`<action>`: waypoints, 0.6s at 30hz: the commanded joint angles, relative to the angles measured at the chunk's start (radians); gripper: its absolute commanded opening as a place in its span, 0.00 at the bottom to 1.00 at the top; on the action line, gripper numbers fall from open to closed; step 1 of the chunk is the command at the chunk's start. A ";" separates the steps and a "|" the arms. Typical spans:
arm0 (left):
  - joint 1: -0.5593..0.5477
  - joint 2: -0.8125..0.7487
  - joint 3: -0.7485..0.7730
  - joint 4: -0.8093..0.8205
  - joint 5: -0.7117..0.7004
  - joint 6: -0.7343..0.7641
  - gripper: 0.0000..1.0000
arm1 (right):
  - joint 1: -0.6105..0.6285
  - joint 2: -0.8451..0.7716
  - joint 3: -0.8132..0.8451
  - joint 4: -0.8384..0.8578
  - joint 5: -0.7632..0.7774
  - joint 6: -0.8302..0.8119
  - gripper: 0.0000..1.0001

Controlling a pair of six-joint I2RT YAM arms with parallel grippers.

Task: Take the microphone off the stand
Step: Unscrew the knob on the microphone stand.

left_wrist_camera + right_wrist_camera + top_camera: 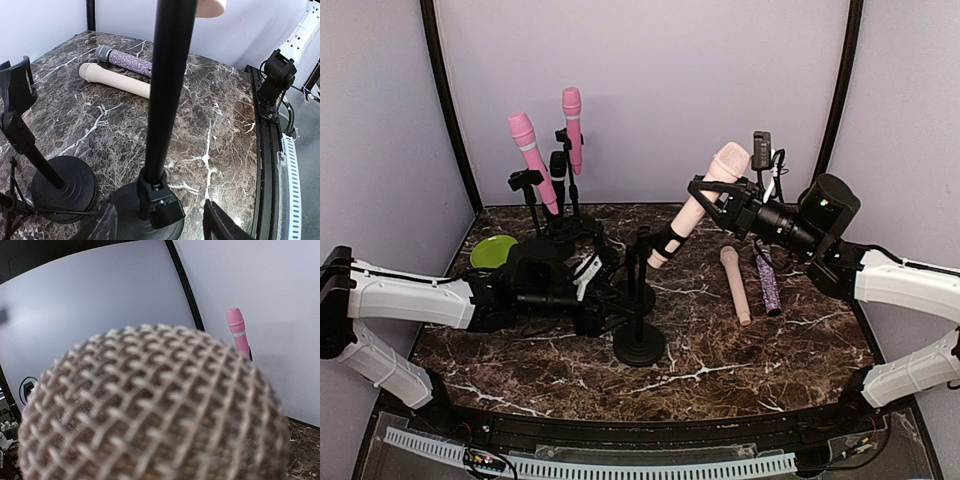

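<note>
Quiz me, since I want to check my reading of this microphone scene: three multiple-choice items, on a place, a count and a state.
1. Where is the purple microphone?
A. flat on the table beside a loose cream microphone
B. in a back stand
C. on the floor
2. How many pink microphones stand at the back?
A. one
B. two
C. three
3. The right gripper is:
A. open over the table
B. shut on the held cream microphone
C. shut on a stand base
Answers: A, it lies beside the cream one; B, two pink heads show; B, it clasps the body.
</note>
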 commanded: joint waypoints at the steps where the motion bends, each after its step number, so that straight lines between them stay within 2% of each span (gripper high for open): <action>1: -0.013 0.009 0.029 -0.020 -0.020 0.029 0.60 | 0.007 -0.017 0.005 0.017 0.012 0.007 0.18; 7: -0.015 0.024 0.036 -0.016 -0.017 0.019 0.50 | 0.007 -0.010 0.010 0.015 0.008 0.009 0.18; 12: -0.016 0.034 0.038 -0.009 -0.029 0.013 0.35 | 0.007 -0.006 0.016 0.012 0.006 0.007 0.18; 18: -0.016 0.038 0.045 -0.006 -0.042 0.007 0.31 | 0.007 -0.003 0.018 0.010 0.002 0.008 0.18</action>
